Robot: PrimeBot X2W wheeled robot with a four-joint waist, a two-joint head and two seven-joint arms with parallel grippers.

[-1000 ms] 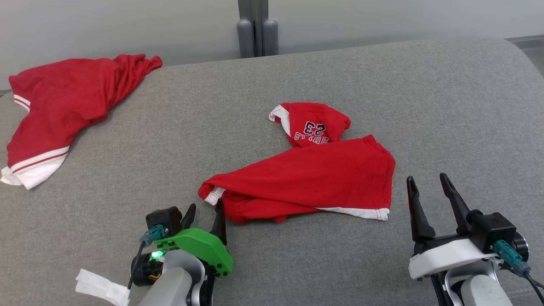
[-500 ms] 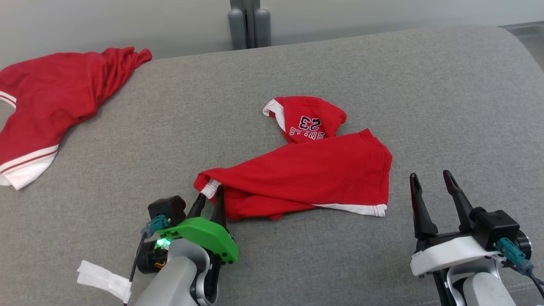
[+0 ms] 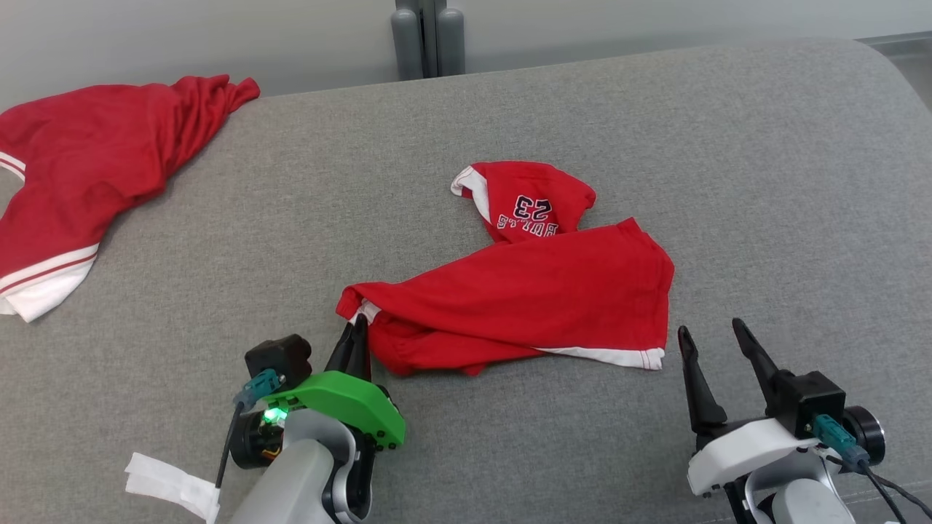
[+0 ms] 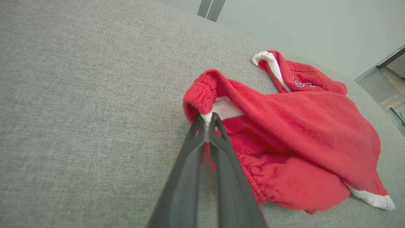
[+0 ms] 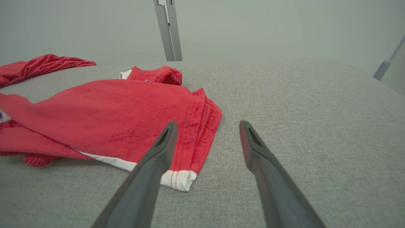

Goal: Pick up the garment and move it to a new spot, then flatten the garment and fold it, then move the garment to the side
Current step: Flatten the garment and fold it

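Observation:
The garment (image 3: pixel 524 298) is a pair of crumpled red shorts with white trim and a "23" print, lying in the middle of the grey padded surface (image 3: pixel 655 145). My left gripper (image 3: pixel 357 331) is shut on the garment's near-left waistband corner; in the left wrist view its fingertips (image 4: pixel 207 120) pinch the white inner edge of the garment (image 4: pixel 300 126). My right gripper (image 3: pixel 710 335) stands open at the lower right, just short of the garment's white-trimmed hem corner. From the right wrist, that gripper (image 5: pixel 207 126) has empty jaws, and the garment's (image 5: pixel 110 117) hem lies behind the left finger.
A second red garment (image 3: pixel 87 167) with white stripes lies at the far left edge of the surface. A grey post (image 3: pixel 427 36) stands behind the far edge. A white tag (image 3: pixel 171 486) hangs from my left arm.
My left gripper closed on the garment's waistband corner, which has lifted slightly. My right gripper moved down a little. The camera shifted a bit.

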